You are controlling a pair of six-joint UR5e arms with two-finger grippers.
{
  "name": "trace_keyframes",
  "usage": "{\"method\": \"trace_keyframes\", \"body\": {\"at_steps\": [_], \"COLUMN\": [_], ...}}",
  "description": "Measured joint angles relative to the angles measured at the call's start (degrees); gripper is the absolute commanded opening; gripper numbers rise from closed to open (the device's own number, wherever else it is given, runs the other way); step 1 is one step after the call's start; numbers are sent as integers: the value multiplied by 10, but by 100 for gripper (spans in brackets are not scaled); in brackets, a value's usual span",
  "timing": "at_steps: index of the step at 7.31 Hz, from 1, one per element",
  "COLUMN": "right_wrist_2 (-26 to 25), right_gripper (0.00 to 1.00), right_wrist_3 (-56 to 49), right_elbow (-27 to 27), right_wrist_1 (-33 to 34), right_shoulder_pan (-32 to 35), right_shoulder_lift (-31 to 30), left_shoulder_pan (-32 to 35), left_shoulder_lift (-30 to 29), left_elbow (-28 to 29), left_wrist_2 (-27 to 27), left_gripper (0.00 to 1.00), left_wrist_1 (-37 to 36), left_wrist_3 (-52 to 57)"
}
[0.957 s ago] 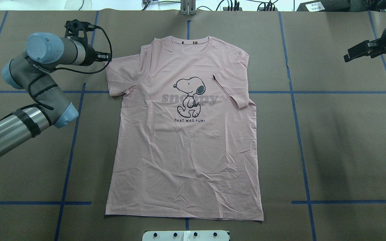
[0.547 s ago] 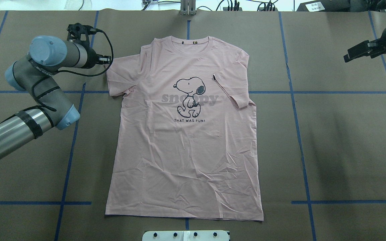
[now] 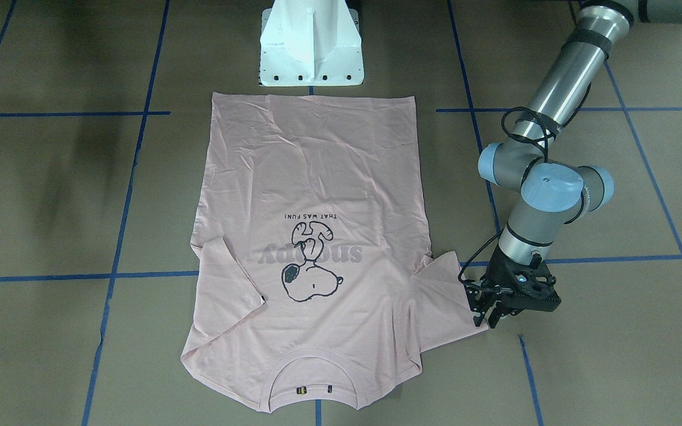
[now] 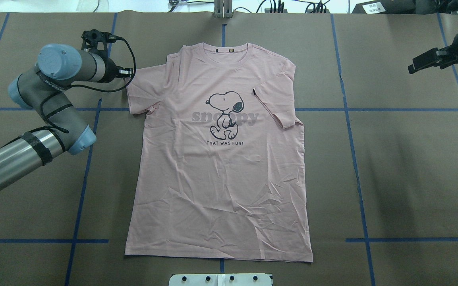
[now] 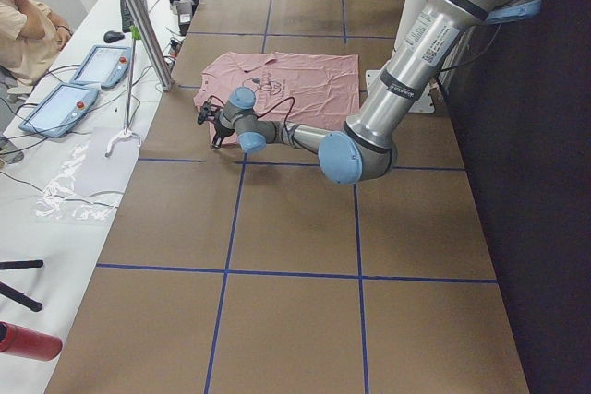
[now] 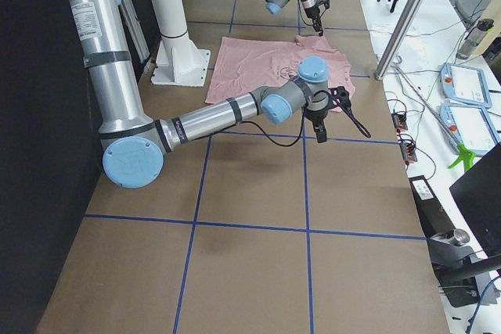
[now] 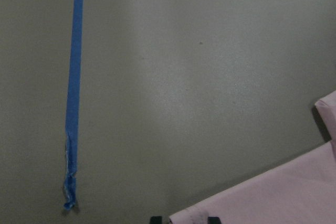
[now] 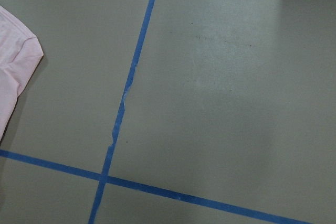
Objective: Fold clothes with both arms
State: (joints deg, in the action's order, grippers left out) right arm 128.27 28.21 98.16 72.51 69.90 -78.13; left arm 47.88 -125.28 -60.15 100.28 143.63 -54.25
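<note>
Overhead exterior | T-shirt (image 4: 221, 178) flat at centre of table (image 4: 411, 159), collar to 12 | left gripper (image 4: 128, 72) at its 10 o'clock, jaws apart astride sleeve (image 4: 141, 89) edge | right gripper (image 4: 425, 62) out at 2, I can't tell its jaws | risk: shallow bite, hem slips on lift

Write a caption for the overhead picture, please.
Left gripper at the pink T-shirt's sleeve edge; right gripper hangs far off.

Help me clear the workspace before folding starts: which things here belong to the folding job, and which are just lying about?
For the job:
T-shirt, spread flat on the table
left gripper, open at a sleeve corner
right gripper, off to the side

Just lying about:
tablets, plastic sheet and mouse, all on the side bench
</note>
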Motion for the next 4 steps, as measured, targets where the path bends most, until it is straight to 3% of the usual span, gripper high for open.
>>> {"method": "trace_keyframes", "body": {"at_steps": [1,4], "right_wrist_2": [0,0], "right_gripper": [100,100], "right_wrist_3": [0,0], "right_elbow": [0,0], "right_wrist_1": [0,0], "right_shoulder_pan": [0,0], "right_shoulder_lift": [0,-1], "left_shoulder_pan": [-1,-5], "left_shoulder_lift": [0,2], "left_elbow": [1,-2], "left_wrist_2": [-1,-3], "left_gripper": [0,0], "left_wrist_1": [6,20], "left_wrist_3": [0,0]}}
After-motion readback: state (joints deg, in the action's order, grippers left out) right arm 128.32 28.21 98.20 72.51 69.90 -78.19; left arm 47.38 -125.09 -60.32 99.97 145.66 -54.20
